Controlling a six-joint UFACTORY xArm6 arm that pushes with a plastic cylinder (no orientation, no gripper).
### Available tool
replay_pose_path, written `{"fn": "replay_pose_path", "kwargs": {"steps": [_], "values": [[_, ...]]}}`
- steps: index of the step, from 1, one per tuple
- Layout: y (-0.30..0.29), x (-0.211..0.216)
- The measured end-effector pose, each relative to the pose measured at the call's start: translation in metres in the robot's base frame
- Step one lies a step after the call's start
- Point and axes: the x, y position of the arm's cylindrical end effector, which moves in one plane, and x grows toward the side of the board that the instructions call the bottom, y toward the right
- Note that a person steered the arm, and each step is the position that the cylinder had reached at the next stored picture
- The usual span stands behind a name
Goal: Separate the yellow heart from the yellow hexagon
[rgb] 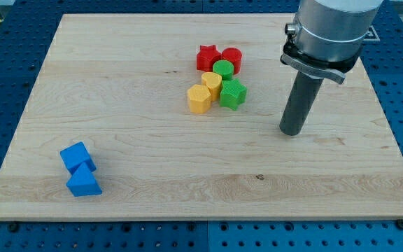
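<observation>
My tip (292,131) resting on the desk (152,161), no hand fitted, well to the view's right of the yellow heart (212,83) touching the yellow hexagon (199,99), green star (233,93) beside them

Board (152,154) pale matt wood; yellow hexagon (199,99) ridged plastic.

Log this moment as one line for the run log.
my tip: right of cluster, touching nothing | yellow heart against yellow hexagon | not yet separated
</observation>
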Motion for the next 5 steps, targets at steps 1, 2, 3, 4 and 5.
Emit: {"fn": "replay_pose_path", "kwargs": {"steps": [1,2,3,4,5], "values": [[0.044,0.012],[0.145,0.020],[0.209,-0.032],[0.204,-0.085],[0.171,-0.106]]}}
